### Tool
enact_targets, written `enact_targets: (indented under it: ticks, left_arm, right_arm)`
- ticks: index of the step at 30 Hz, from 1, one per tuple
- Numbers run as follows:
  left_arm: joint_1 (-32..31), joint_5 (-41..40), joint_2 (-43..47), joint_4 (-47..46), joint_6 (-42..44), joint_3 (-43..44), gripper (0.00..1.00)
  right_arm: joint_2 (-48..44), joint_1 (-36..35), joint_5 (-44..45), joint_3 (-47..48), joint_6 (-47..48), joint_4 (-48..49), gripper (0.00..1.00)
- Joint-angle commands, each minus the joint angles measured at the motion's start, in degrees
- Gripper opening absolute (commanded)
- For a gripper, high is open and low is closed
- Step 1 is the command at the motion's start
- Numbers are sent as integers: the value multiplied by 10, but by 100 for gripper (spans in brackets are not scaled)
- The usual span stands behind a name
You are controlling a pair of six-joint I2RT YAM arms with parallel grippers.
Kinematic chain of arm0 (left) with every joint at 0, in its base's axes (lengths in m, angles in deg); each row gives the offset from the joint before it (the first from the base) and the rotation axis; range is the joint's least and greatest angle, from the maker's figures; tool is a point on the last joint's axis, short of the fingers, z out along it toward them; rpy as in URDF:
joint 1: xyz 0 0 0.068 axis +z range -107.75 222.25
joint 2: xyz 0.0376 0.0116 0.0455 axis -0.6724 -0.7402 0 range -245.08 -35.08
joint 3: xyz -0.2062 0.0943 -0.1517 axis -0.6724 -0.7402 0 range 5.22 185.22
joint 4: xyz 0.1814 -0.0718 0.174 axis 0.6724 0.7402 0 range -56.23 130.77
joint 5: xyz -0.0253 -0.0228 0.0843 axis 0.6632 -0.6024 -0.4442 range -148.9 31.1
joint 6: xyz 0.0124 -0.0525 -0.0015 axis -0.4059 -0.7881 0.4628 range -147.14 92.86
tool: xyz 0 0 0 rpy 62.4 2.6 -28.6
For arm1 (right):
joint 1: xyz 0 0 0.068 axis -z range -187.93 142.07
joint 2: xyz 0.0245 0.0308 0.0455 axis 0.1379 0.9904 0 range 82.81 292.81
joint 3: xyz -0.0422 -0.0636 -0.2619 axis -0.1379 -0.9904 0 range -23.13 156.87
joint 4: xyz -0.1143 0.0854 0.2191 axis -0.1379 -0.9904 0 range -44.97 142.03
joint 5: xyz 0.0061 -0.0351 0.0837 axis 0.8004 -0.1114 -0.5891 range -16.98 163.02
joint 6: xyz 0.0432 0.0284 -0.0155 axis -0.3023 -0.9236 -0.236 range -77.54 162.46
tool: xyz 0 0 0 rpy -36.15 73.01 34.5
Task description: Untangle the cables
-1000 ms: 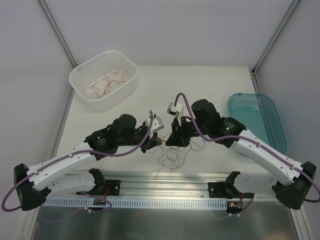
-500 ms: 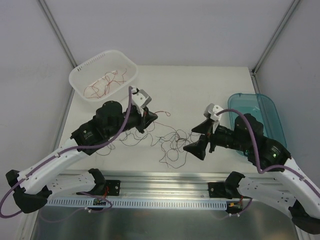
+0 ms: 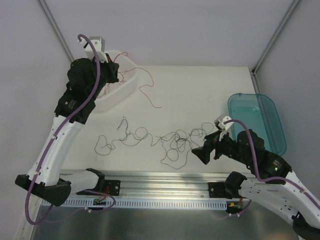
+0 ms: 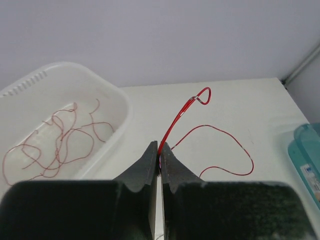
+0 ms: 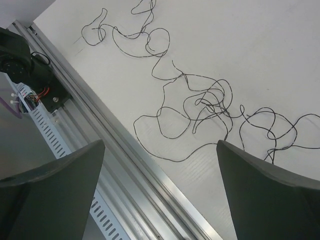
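Note:
My left gripper (image 3: pixel 115 70) is raised over the white basket (image 3: pixel 127 86) at the back left, shut on one red cable (image 3: pixel 141 89). In the left wrist view this red cable (image 4: pixel 180 112) rises from my left gripper's (image 4: pixel 161 150) closed tips, loops, and trails onto the table. Several red cables (image 4: pixel 60 135) lie inside the basket (image 4: pixel 117 102). A loose tangle of black cables (image 3: pixel 170 137) stretches across the table's middle. My right gripper (image 3: pixel 202 152) hangs open to the right of it, holding nothing. Through my right gripper (image 5: pixel 160 145) the black cables (image 5: pixel 200 100) show spread on the table.
A teal bin (image 3: pixel 260 120) stands at the right edge of the table, its corner (image 4: pixel 307 155) also in the left wrist view. An aluminium rail (image 3: pixel 165 182) runs along the near edge, with the arm bases on it. Grey walls enclose the back and sides.
My left gripper swung up and back-left to the basket, drawing the red cable out of the tangle. My right gripper opened and drew back to the right. The black cables now lie spread out.

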Motion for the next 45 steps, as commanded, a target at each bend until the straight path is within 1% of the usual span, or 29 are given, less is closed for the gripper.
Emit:
enact_targets:
  ticks: [1, 2, 3, 6, 7, 10, 13, 20, 24, 25, 28, 30, 31, 32, 33, 34, 35, 36, 37, 38, 39, 40, 41, 44, 45]
  left_arm:
    - [39, -50, -23, 3, -7, 66, 0]
    - [52, -59, -42, 3, -4, 75, 0]
    - [80, -68, -52, 3, -3, 82, 0]
    - [122, -95, -94, 3, -10, 112, 0]
    - [146, -99, -103, 3, -17, 125, 0]
    - [189, -114, -147, 1, -34, 152, 0]
    - [225, -115, -190, 2, -57, 167, 0]
    - [269, -131, -308, -2, -69, 167, 0]
    - [271, -107, -317, -1, -62, 134, 58]
    - [272, -97, -312, -1, -64, 114, 82]
    - [271, -62, -275, -1, -74, 66, 99]
    - [270, -23, -235, 1, -82, 37, 99]
    - [269, -6, -219, 2, -89, 4, 99]
    - [268, 28, -184, 6, -93, -15, 99]
    - [264, 42, -165, 7, -101, -36, 99]
    - [253, 55, -146, 9, -102, -78, 99]
    - [247, 70, -107, 13, -104, -101, 99]
    - [244, 90, -88, 18, -111, -124, 99]
    - [227, 104, -68, 21, -112, -169, 99]
    - [208, 115, -32, 24, -112, -190, 99]
    - [197, 124, -14, 36, -114, -211, 99]
    - [185, 131, 3, 40, -113, -253, 99]
    - [158, 139, 32, 44, -110, -272, 99]
    - [116, 169, 72, 68, -101, -339, 99]
    - [108, 180, 79, 72, -101, -369, 99]
  right_arm:
    - [-20, -4, 16, -14, -30, 1, 99]
    - [-23, -4, 16, -17, -34, 4, 100]
    - [-24, -4, 14, -20, -35, 3, 100]
    - [-26, -4, 7, -27, -35, 3, 99]
    - [-26, -4, 3, -30, -35, 3, 100]
    - [-26, -4, 0, -38, -51, 8, 100]
    - [-18, -3, -8, -47, -54, 16, 100]
    - [5, -4, -20, -71, -62, 37, 100]
    - [22, -3, -15, -78, -65, 44, 100]
    - [31, -4, -13, -77, -64, 45, 100]
    - [48, -4, 0, -75, -70, 52, 100]
    - [71, -4, 12, -69, -80, 57, 99]
    - [81, -4, 16, -68, -85, 59, 100]
    - [96, -3, 20, -67, -90, 65, 100]
    - [107, -3, 27, -66, -104, 66, 100]
    - [116, -4, 28, -65, -111, 69, 99]
    - [123, -3, 45, -63, -116, 73, 99]
    - [144, -3, 43, -61, -122, 75, 99]
    - [154, -4, 39, -57, -123, 76, 99]
    - [167, -4, 37, -54, -125, 79, 99]
    - [186, -4, 37, -47, -126, 79, 99]
    - [196, -3, 37, -45, -133, 78, 98]
    - [204, -4, 39, -42, -138, 75, 98]
    - [227, -4, 78, -37, -169, 65, 97]
    - [233, -3, 103, -39, -179, 64, 96]
